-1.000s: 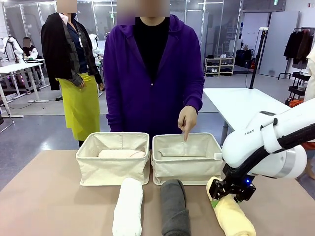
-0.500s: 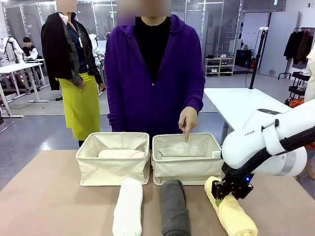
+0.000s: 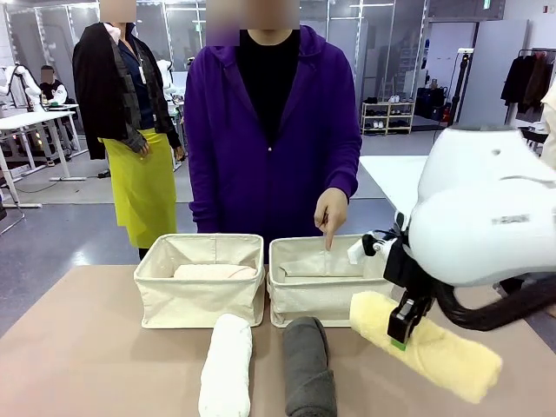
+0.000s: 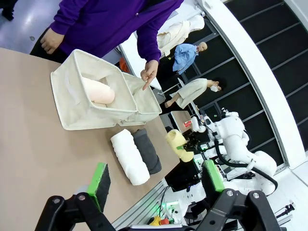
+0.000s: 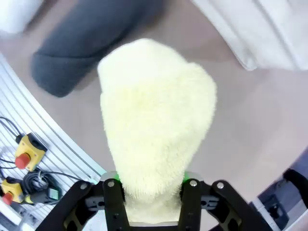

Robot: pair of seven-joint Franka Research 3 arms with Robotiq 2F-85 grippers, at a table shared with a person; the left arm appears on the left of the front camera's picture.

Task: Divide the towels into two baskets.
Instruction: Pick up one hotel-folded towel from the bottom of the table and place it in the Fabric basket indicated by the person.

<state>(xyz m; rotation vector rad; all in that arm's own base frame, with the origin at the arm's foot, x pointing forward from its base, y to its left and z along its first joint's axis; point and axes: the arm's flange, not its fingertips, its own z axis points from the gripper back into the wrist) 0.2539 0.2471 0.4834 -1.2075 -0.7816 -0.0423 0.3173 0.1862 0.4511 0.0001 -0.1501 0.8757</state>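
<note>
Since a second ago the right arm has swung up and taken the yellow towel (image 3: 439,352) off the table (image 3: 87,347); before, it lay flat beside the grey towel (image 3: 308,369)

Front view: the right gripper (image 3: 400,327) is clamped on the yellow towel near its far end. The roll hangs slanted, far end up by the front right corner of the right basket (image 3: 317,300), near end drooping toward us. Pick done, so we judge the drop into a basket comes next. The person's hand (image 3: 330,213) points down into the right basket, which looks empty. The left basket (image 3: 195,304) holds the peach towel (image 3: 215,272). The white towel (image 3: 226,365) and grey towel lie in front of the baskets, side by side, not touching.

Left wrist view: the left gripper (image 4: 156,179) is spread wide with nothing in it, over bare table well apart from the baskets.

Right wrist view: both pads squeeze the yellow roll, with the grey towel below and beyond it and a basket corner at top right.

Room: there is free air above the right basket. We watch the soft front rim, the sagging tail of the roll and the pointing finger inside the rim
</note>
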